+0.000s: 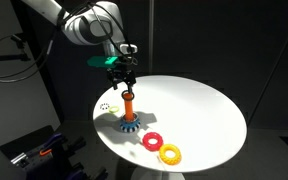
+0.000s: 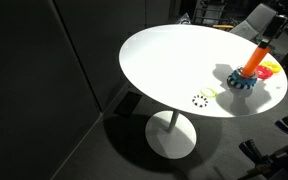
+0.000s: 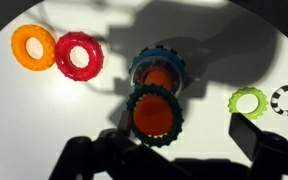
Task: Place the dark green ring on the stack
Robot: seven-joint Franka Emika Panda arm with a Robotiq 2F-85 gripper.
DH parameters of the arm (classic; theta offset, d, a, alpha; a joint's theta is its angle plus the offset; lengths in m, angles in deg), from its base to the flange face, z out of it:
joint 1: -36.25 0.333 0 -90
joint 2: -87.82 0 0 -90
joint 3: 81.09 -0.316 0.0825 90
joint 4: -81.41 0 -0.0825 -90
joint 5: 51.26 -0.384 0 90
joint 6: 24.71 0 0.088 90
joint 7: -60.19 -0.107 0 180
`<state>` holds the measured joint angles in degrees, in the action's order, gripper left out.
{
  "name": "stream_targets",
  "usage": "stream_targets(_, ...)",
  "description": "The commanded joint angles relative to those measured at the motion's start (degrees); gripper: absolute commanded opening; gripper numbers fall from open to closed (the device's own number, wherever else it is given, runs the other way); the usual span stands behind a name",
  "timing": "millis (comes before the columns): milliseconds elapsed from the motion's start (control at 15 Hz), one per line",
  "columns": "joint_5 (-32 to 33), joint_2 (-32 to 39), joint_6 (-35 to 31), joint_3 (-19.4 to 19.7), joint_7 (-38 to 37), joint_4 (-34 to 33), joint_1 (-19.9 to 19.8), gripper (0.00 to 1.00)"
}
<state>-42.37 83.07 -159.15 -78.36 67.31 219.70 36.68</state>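
Note:
In the wrist view the dark green ring [image 3: 154,138] has a toothed edge and lies around the top of the orange peg [image 3: 154,113], which fills its hole. The stack's blue toothed base [image 3: 160,58] shows beyond it. My gripper [image 3: 179,142] is open. Its dark fingers stand apart on either side of the ring, the right one well clear of it. In both exterior views the gripper [image 1: 124,78] [image 2: 281,22] hangs straight above the peg [image 1: 129,104] [image 2: 256,55] and base [image 1: 130,125] [image 2: 242,81].
A red ring [image 3: 79,56] [image 1: 152,141] and a yellow ring [image 3: 32,46] [image 1: 170,154] lie beside the base. A light green ring [image 3: 248,102] and a black-and-white ring [image 3: 287,98] [image 1: 106,105] [image 2: 200,99] lie on its other side. All are on a round white table [image 1: 199,105] [image 2: 164,60].

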Motion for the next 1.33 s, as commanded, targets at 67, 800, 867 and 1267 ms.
stream_targets(67,-0.37,-1.09,0.22,-0.33,0.5,0.5,-0.77,1.0)
stream_targets(800,-1.37,-1.03,-0.3,-0.44,0.78,0.91,-0.58,1.0)
stream_targets(867,-1.51,-1.14,-0.5,-0.31,0.98,1.03,-0.67,1.0)
stream_targets(1267,-0.53,0.22,0.12,-0.61,0.06,0.02,-0.6,1.0)
